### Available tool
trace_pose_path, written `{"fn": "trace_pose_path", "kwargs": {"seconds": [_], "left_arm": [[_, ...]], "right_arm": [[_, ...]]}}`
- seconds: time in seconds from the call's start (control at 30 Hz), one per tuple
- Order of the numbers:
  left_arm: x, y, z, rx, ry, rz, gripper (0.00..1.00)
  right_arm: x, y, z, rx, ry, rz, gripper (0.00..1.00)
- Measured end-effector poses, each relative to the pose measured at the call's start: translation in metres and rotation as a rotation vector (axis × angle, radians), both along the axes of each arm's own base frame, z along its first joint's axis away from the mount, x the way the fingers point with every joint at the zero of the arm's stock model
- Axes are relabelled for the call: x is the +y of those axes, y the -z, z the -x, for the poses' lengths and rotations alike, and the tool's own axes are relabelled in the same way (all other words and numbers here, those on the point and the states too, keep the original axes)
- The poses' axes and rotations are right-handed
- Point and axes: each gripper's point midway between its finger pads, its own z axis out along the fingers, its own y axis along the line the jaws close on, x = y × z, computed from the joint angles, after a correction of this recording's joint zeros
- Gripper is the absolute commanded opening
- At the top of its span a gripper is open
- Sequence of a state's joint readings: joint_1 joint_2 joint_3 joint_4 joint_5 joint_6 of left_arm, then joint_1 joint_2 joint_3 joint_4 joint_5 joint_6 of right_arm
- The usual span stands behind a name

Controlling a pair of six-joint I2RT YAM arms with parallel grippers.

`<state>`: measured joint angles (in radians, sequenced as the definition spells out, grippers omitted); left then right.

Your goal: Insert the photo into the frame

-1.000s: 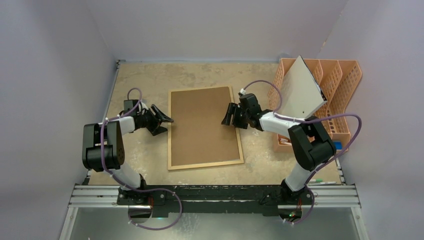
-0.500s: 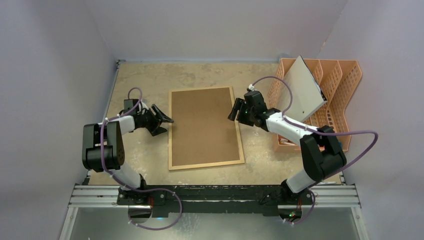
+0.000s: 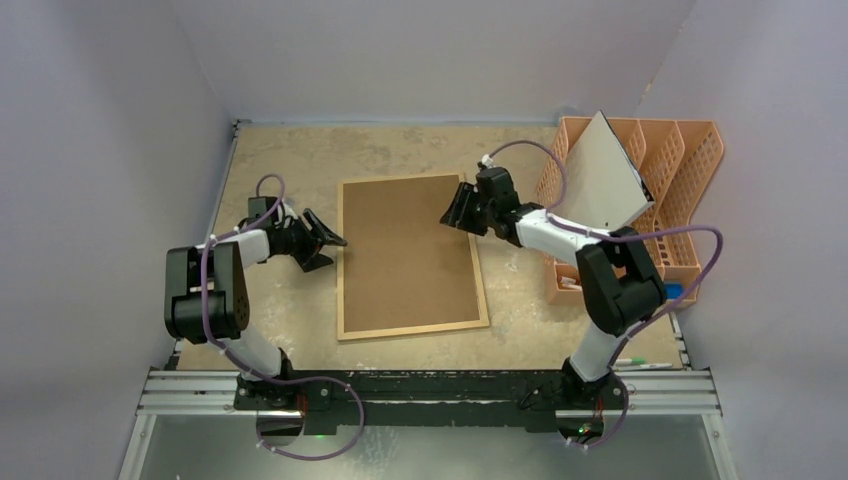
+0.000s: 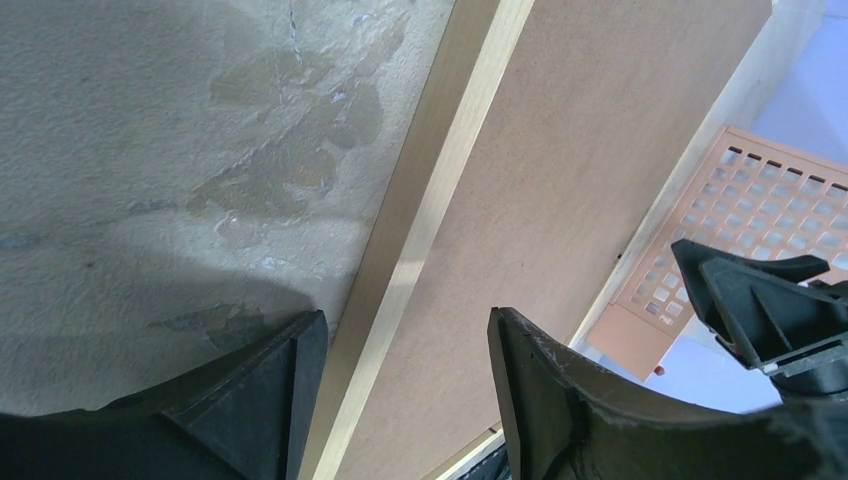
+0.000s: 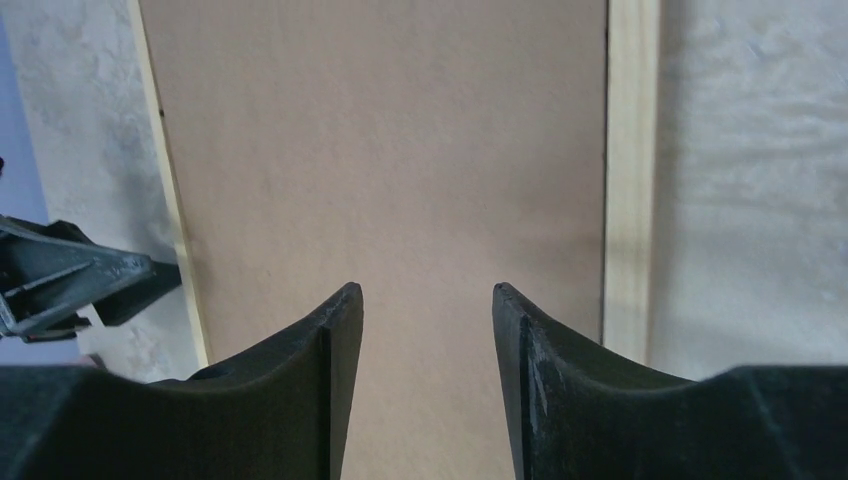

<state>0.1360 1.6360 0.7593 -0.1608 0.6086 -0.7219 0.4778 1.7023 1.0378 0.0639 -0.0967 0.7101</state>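
The frame [image 3: 410, 255] lies flat mid-table with its brown fibreboard back up, inside a light-wood rim. My left gripper [image 3: 335, 251] sits at its left edge, open. In the left wrist view the left gripper [image 4: 407, 315] has the wooden rail [image 4: 440, 180] showing between its fingers. Over the frame's far right part hangs my right gripper [image 3: 452, 212], open. In the right wrist view the right gripper [image 5: 425, 290] has only the frame's bare brown back [image 5: 400, 150] between its fingers. The photo is out of view.
An orange plastic file rack [image 3: 675, 195] stands at the right edge of the table, with a grey-white board [image 3: 605, 180] leaning in it. The walls of the enclosure stand close on the left, the right and the far side. A pen [image 3: 640, 365] lies near the right arm's base.
My right gripper has moved a little away from the arm bases, over the frame's far right part, and its jaws have narrowed somewhat. The left gripper and the frame have stayed put.
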Motion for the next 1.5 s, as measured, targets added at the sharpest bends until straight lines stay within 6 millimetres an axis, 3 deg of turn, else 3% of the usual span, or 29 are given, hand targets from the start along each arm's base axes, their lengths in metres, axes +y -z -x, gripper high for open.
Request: {"fn": "trace_pose_path", "kwargs": {"seconds": [0.3,0.47,0.53,0.67,0.9,1.0,1.1,1.23,1.37,1.5], "left_arm": [[0.002,0.000,-0.009,0.000,-0.003,-0.006,0.63],[0.002,0.001,-0.009,0.001,-0.004,-0.005,0.63],[0.002,0.000,-0.010,0.001,-0.004,-0.007,0.63],[0.007,0.000,-0.010,0.008,-0.022,-0.042,0.65],[0.031,-0.022,0.001,-0.012,-0.087,-0.203,0.69],[0.031,-0.028,0.009,-0.015,-0.090,-0.220,0.70],[0.022,-0.020,0.033,0.053,-0.068,-0.246,0.74],[-0.001,-0.008,0.073,0.171,0.002,-0.302,0.79],[-0.010,-0.006,0.103,0.244,0.056,-0.328,0.83],[-0.010,-0.013,0.121,0.270,0.082,-0.341,0.83]], "right_arm": [[0.025,0.016,-0.046,-0.008,0.013,-0.021,0.55],[0.026,0.037,-0.050,0.032,0.008,0.006,0.55],[0.028,0.036,-0.052,0.041,0.003,0.013,0.55],[0.032,0.016,-0.071,-0.002,0.002,0.025,0.56],[0.048,-0.061,-0.146,-0.229,0.018,-0.007,0.59],[0.048,-0.067,-0.172,-0.287,0.013,0.011,0.62],[0.049,-0.052,-0.190,-0.320,-0.016,0.053,0.68],[0.047,-0.016,-0.207,-0.335,-0.082,0.141,0.76],[0.039,0.012,-0.209,-0.328,-0.151,0.230,0.84],[0.034,0.015,-0.207,-0.341,-0.221,0.280,0.86]]}}
